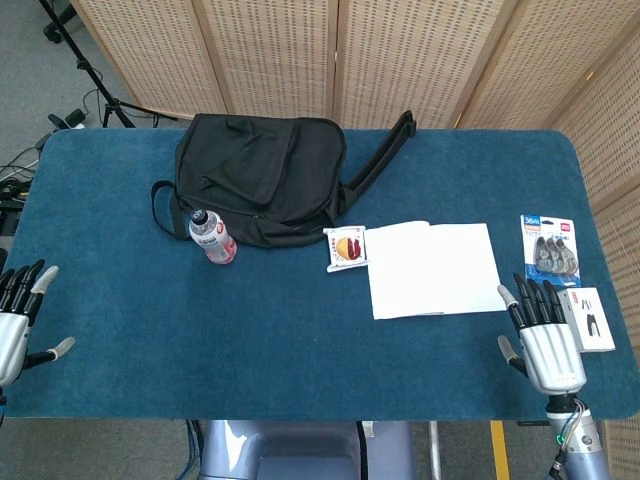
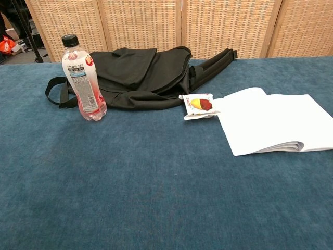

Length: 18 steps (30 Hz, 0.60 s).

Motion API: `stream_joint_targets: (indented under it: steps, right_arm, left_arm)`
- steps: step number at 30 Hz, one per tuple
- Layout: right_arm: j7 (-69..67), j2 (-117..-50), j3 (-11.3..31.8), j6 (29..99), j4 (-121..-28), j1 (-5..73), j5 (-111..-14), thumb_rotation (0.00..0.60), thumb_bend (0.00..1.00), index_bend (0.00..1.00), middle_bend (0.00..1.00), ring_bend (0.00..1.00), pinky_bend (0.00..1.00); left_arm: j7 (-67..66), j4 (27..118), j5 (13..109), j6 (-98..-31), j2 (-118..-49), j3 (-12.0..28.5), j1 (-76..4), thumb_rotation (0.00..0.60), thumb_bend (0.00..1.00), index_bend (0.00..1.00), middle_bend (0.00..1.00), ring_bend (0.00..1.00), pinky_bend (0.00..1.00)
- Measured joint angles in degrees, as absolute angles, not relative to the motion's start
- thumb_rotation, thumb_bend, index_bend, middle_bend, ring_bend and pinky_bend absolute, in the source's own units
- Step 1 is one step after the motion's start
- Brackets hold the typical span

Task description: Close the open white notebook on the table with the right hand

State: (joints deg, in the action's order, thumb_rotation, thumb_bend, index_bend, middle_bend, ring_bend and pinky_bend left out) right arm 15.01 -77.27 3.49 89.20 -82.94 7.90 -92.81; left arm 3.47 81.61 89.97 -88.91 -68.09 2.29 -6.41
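The open white notebook point(image 1: 434, 269) lies flat on the blue table, right of centre; in the chest view the notebook point(image 2: 274, 126) shows its page stack at the near edge. My right hand point(image 1: 544, 334) hovers at the table's near right edge, fingers spread and holding nothing, just right of and below the notebook's near right corner. My left hand point(image 1: 14, 320) is at the near left edge, fingers apart and empty. Neither hand appears in the chest view.
A snack packet point(image 1: 347, 247) touches the notebook's left edge. A black backpack point(image 1: 262, 177) and a water bottle point(image 1: 213, 237) sit to the left. Two retail packs, one blue point(image 1: 549, 248) and one white point(image 1: 589, 318), lie by the right hand. The table point(image 1: 150, 310) stands before wicker screens.
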Motion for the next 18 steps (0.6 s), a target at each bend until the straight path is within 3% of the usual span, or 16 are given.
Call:
stream_joint_targets:
  steps: [18]
  right_arm:
    - [25.8,-82.0,5.5,81.6,-88.9,10.8,-86.0,0.6,0.26,0.02,0.0,0.0,0.0]
  left_arm:
    - [3.9,81.5,90.0,-88.5,-68.0,2.2,-6.6,0.552,0.06,0.0,0.0,0.0,0.0]
